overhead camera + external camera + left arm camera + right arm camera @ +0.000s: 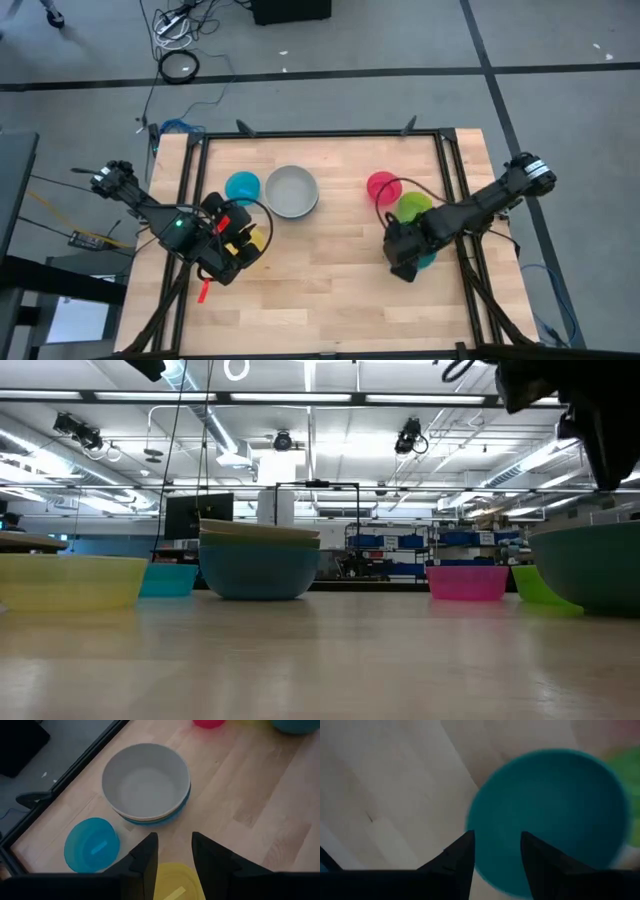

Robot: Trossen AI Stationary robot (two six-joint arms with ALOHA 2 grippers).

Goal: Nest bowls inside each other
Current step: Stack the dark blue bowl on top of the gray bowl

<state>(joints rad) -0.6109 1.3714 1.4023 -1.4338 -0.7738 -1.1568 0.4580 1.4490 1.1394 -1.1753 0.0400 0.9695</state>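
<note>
Toward the table's left stands a grey-white bowl (292, 191) nested in a light blue bowl (176, 812). Beside it are a cyan bowl (242, 187) and a yellow bowl (257, 240). Over the yellow bowl (172, 880) my left gripper (172, 854) hangs open with nothing between its fingers. On the right stand a pink bowl (381, 185), a green bowl (414, 206) and a teal bowl (550, 815). My right gripper (495, 855) is open and points down over the teal bowl's rim, apart from it.
Each single bowl or stack of bowls rests on its base on the wooden table top (330, 280), which has a black frame (320, 133) along its edges. The middle and the near half of the table are bare wood. The dark arms reach in from the left and right sides.
</note>
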